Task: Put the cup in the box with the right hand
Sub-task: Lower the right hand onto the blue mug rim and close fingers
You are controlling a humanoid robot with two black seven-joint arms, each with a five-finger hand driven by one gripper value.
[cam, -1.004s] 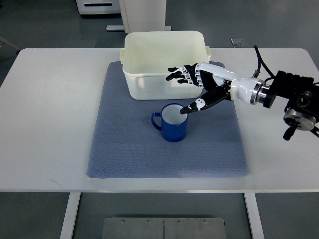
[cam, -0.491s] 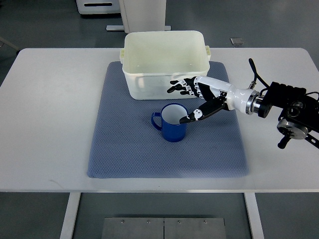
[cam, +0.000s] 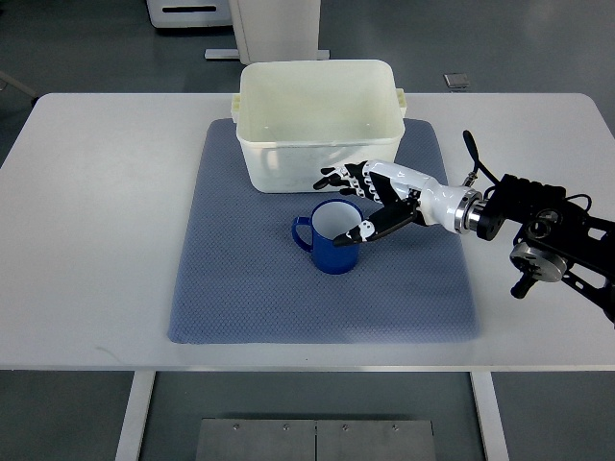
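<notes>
A blue cup (cam: 330, 240) with a white inside stands upright on the blue-grey mat (cam: 250, 288), handle pointing left. Just behind it sits the cream plastic box (cam: 318, 120), open at the top with nothing inside. My right hand (cam: 354, 205) reaches in from the right and hovers over the cup's right rim. Its fingers (cam: 338, 180) are spread out above the far rim, and the thumb tip (cam: 357, 233) dips at the near right rim. Nothing is grasped.
The mat lies on a white table (cam: 96, 221). My right forearm and its black wrist unit (cam: 538, 226) stretch over the table's right side. A small grey object (cam: 455, 81) lies on the floor beyond the table's back edge.
My right hand has dropped and drawn nearer to the cup, moving from in front of the box wall down to the cup's rim. The cup has not moved.
</notes>
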